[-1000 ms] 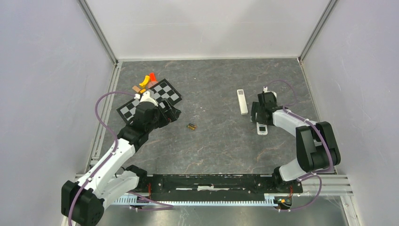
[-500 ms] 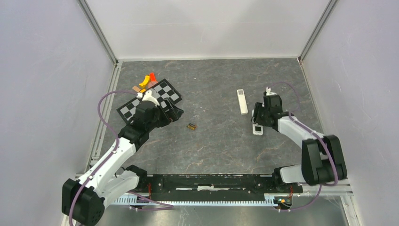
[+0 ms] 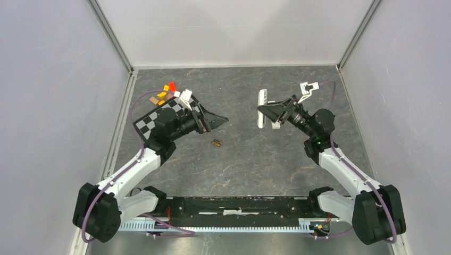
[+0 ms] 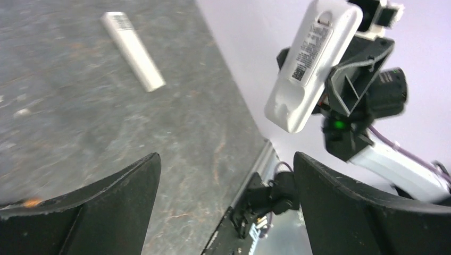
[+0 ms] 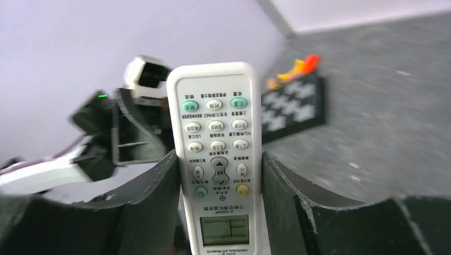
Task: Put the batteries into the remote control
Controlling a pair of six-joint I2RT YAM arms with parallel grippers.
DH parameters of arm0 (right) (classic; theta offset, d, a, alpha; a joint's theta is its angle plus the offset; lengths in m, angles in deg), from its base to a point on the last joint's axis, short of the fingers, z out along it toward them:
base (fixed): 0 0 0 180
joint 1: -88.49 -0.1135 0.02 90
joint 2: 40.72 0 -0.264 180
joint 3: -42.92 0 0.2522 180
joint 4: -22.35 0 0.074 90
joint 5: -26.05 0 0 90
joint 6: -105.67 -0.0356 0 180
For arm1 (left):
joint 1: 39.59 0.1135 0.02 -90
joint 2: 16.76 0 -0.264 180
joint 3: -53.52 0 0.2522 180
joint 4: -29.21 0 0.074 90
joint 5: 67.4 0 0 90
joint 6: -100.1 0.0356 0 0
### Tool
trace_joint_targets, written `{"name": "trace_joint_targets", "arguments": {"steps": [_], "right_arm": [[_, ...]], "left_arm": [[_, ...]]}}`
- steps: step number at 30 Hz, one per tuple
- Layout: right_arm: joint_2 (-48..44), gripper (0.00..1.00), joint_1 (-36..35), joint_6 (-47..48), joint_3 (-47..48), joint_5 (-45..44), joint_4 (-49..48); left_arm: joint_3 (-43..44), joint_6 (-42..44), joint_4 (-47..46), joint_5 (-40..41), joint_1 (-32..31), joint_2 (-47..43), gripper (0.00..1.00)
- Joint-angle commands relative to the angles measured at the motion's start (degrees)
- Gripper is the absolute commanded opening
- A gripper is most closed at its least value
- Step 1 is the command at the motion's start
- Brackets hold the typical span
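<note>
Now the right fingers (image 5: 154, 207) are clamped on the remote control (image 5: 215, 154), held up off the counter (image 3: 239, 159) with its buttons facing its own camera. Left fingers (image 4: 106, 207) are spread wide and empty. Both batteries (image 3: 216, 142) lie loose at their six o'clock, so I'd say loading hasn't begun.

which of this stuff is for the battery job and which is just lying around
For the job: remote control, held in the right fingers; batteries on the table.
Lying about: white strip; checkered board; orange and red pieces.
</note>
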Motion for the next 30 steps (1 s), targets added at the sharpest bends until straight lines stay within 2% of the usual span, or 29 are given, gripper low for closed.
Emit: {"name": "trace_joint_targets", "arguments": {"steps": [1, 7, 13, 17, 27, 28, 30], "right_arm": [[1.4, 0.43, -4.9, -12.6, 5.1, 3.5, -20.6], [3.4, 0.43, -10.9, -16.4, 7.3, -2.3, -27.3], [5.9, 0.43, -14.3, -16.5, 7.9, -4.8, -29.7], [7.3, 0.43, -15.0, -18.3, 7.9, -5.6, -32.8], [9.0, 0.43, -16.6, -18.5, 7.6, -6.1, -34.3], [9.0, 0.43, -16.6, -18.5, 7.5, -6.0, -34.3], [9.1, 0.43, -16.6, -18.7, 7.5, -5.9, -34.1]], "left_arm": [[3.5, -2.5, -15.3, -6.3, -4.2, 0.8, 1.0], [8.6, 1.8, -16.0, -5.8, -9.1, 2.8, 1.0], [10.5, -1.8, -22.8, -8.9, -12.2, 4.9, 1.0], [10.0, -2.1, -23.5, -8.7, -13.4, 5.7, 0.99], [12.5, -0.6, -21.6, -8.2, -14.0, 9.1, 0.85], [12.8, -0.1, -21.3, -8.3, -14.0, 9.3, 0.81], [13.4, 0.7, -21.0, -9.3, -14.0, 9.8, 0.65]]}}
